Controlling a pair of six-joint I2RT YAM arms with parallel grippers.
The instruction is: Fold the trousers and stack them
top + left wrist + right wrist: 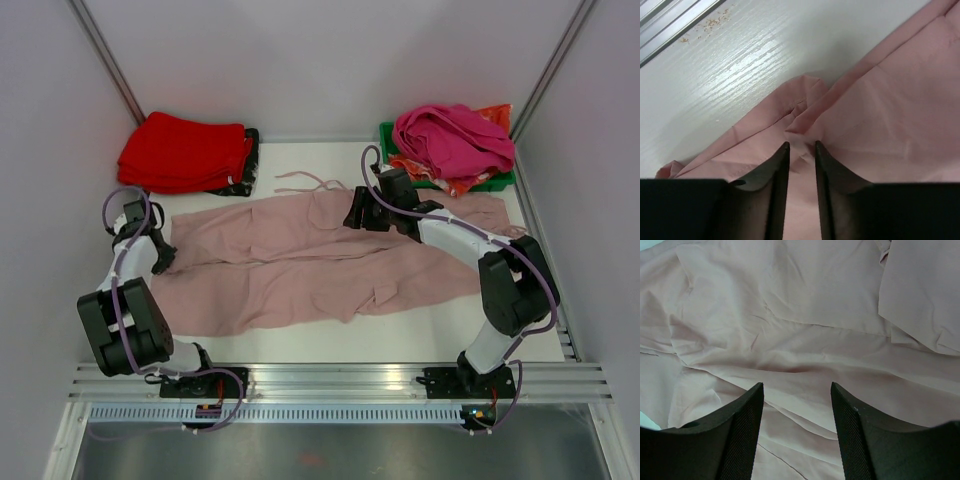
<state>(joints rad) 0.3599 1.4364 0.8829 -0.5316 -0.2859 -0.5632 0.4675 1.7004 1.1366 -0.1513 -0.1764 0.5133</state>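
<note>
Pale dusty-pink fabric trousers (300, 260) unfolded: left end effector (801, 145) barely parted at their edge, right end effector (796, 386) spread; next, pinch and fold.

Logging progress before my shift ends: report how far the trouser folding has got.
Done: the pale pink thin-fabric trousers lie spread flat, no fold yet. In hand: left gripper, nearly closed, at their wrinkled edge; open right gripper above the cloth. Left: folding, stacking.

Lab cell: white walls (300, 60), aluminium rail (340, 378)
</note>
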